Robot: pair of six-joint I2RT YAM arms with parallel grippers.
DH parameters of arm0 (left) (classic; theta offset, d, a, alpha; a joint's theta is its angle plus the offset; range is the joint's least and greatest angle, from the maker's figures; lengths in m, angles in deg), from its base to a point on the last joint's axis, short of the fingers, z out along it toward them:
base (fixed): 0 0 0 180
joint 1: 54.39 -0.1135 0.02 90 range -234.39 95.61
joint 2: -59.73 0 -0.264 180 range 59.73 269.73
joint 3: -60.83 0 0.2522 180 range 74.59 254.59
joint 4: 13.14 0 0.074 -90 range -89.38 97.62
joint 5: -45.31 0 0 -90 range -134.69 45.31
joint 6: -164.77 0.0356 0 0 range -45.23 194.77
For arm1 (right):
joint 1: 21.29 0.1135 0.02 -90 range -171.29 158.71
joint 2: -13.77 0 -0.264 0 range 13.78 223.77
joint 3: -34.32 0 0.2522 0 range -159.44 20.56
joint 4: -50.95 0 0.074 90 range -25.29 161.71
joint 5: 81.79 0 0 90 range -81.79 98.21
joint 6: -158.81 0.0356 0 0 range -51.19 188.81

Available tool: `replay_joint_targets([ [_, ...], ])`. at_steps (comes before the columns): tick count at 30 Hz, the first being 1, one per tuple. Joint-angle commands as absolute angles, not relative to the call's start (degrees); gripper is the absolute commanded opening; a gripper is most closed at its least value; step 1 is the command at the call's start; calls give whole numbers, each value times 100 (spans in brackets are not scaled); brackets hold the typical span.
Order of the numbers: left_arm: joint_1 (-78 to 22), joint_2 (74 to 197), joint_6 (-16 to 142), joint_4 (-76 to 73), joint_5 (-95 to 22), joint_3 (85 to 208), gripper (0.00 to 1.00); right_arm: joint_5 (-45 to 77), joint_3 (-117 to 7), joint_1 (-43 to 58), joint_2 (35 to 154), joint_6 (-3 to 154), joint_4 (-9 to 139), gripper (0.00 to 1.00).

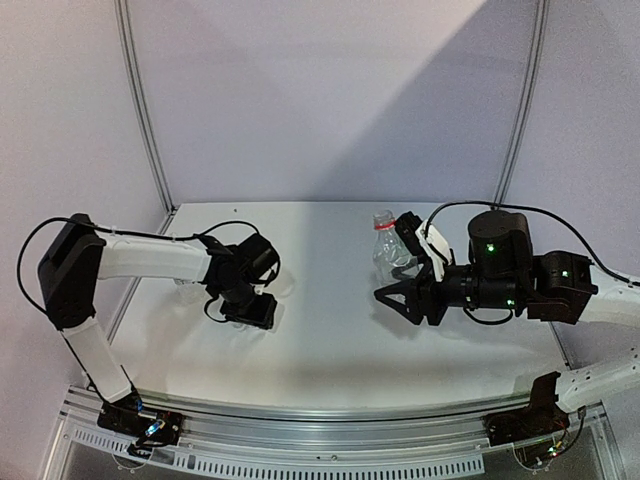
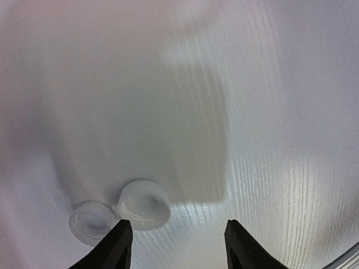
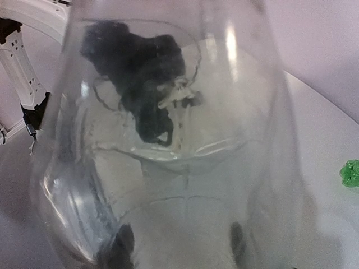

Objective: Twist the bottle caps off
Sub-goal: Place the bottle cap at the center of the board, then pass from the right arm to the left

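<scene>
Pointing neck-up, clear bottle [image 1: 387, 252] upright

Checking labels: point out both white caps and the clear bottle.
upper white cap [image 2: 145, 205]: left wrist view, on its hollow inside.
lower white cap [image 2: 91, 222]: left wrist view, on its hollow inside.
clear bottle [image 1: 386, 252]: top external view, on its body below the neck.

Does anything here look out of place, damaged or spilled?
Nothing spilled or damaged. Two white caps lie loose on the table by the open left gripper; the right gripper holds a capless clear bottle.
</scene>
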State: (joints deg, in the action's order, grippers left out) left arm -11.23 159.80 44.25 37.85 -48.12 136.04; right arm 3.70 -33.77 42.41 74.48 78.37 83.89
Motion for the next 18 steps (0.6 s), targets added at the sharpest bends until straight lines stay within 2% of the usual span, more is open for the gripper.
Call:
replay_joint_targets([
  [1,-1159,15659,4386,3876,-4810,13932,58,273,-3296,4259,7463,7741,8407,0],
  [9,-1086,14991,4291,4170,-4865,14450,59,244,-3237,4260,7384,7742,8426,0],
  [18,-801,13640,4104,3920,-4763,14196,60,275,-3187,4259,7341,7775,8360,0],
])
